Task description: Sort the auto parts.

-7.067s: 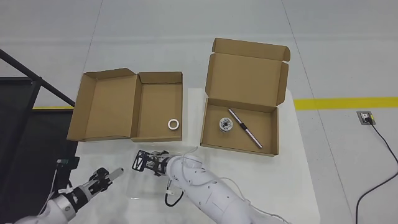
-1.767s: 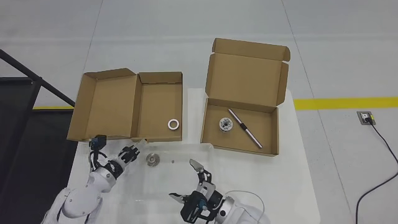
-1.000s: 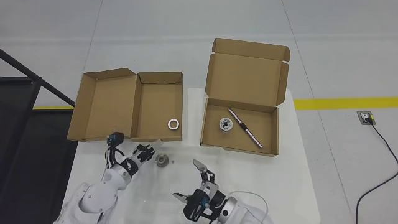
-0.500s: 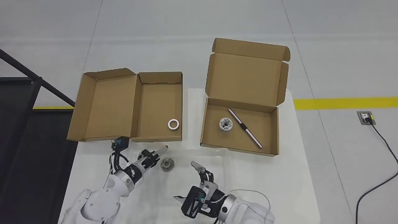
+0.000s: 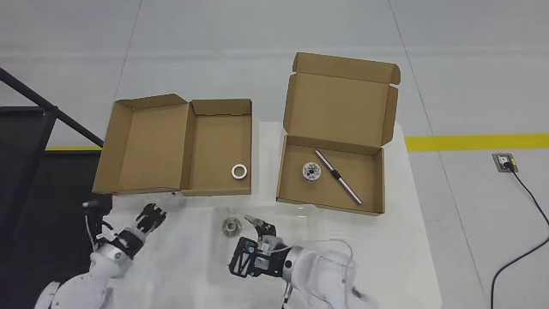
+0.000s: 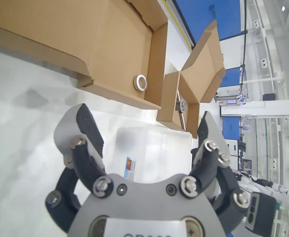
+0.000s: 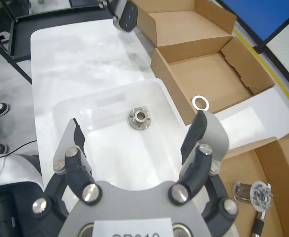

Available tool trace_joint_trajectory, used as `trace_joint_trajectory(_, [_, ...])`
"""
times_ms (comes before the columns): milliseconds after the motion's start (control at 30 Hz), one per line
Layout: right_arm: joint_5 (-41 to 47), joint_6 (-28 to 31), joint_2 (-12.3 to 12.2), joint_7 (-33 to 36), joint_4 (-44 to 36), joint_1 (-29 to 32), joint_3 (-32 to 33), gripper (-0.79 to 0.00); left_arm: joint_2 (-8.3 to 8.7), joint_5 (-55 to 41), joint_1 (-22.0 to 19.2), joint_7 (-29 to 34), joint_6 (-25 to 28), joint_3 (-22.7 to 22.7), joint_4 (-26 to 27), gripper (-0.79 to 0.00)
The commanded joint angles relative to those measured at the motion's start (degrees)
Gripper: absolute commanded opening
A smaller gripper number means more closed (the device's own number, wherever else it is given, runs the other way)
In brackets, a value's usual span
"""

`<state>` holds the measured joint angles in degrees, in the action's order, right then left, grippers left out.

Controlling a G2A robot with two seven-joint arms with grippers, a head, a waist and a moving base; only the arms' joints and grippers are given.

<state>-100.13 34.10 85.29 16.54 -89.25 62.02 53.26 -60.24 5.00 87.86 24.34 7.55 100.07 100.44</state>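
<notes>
White table (image 5: 403,249) carrying a clear bin (image 7: 109,101), the reference for all positions. Beyond the bin's far edge stand two open cardboard boxes: the left box (image 5: 210,150) just behind the bin, the right box (image 5: 339,107) behind it and to its right. The right gripper (image 7: 137,127) hangs over the bin's interior, fingers spread wide and holding nothing. The left gripper (image 5: 153,215) sits outside the bin, off its left side, fingers likewise apart and empty. A metal rod (image 5: 338,176) and a toothed disc (image 5: 310,171) lie in the right box. A metal flange (image 7: 140,118) rests on the bin floor, in line between the right gripper's fingers. A steel ring (image 5: 239,171) lies in the left box, near the corner closest to the bin.
</notes>
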Motion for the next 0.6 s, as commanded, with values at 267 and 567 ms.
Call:
trace_joint_trajectory(267, [15.21, -4.11, 6.51, 16.25, 23.20, -20.29, -10.27, 0.000, 0.16, -10.52, 9.17, 0.84, 7.61, 14.00, -0.26, 0.000])
trace_joint_trajectory(567, [18.25, -3.28, 10.57, 14.35, 37.09, -27.94, -16.03, 0.000, -0.02, -12.10, 10.29, 1.60, 8.92, 15.25, -0.22, 0.000])
